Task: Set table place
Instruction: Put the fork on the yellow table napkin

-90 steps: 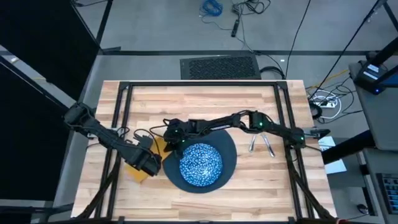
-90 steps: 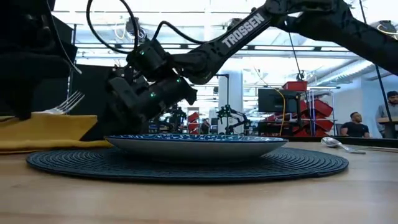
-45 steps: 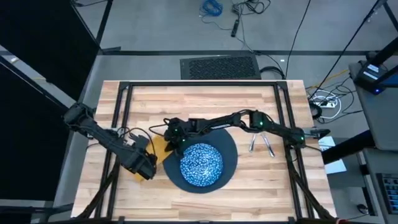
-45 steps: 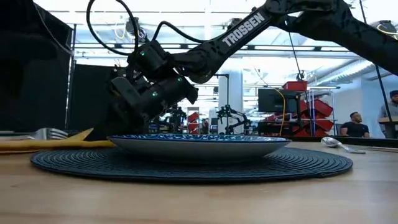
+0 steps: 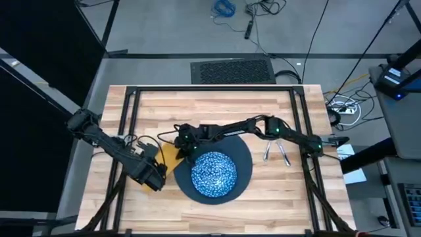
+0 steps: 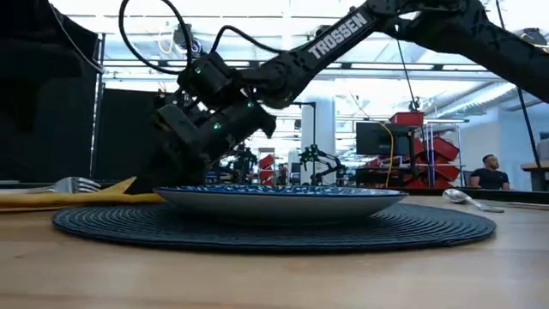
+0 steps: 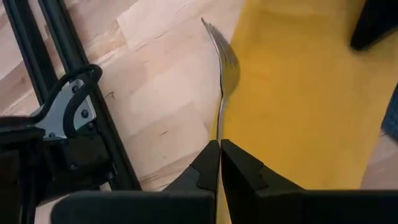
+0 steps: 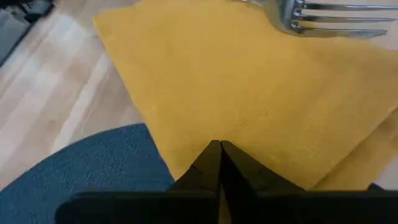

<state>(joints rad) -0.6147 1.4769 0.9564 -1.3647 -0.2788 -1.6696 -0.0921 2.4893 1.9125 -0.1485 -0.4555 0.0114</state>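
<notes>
Resting on the pale plank table [image 5: 217,112], the speckled blue-and-white dish [image 5: 213,174] sat centred on a dark, ribbed round placemat [image 6: 274,230]. A mustard-yellow woven napkin [image 8: 249,106] lay flat just beside the placemat's left rim. The left gripper [image 7: 220,149] had its fingers pressed together on the handle of a silver fork [image 7: 222,68], whose tines lay along the napkin's outer edge. The right gripper [image 8: 219,149], fingers pinched on the napkin's near edge, sat low at the placemat's rim. White lettering "TROSSEN" marked the right arm [image 6: 336,39]. A knife and spoon [image 5: 276,151] lay right of the placemat.
</notes>
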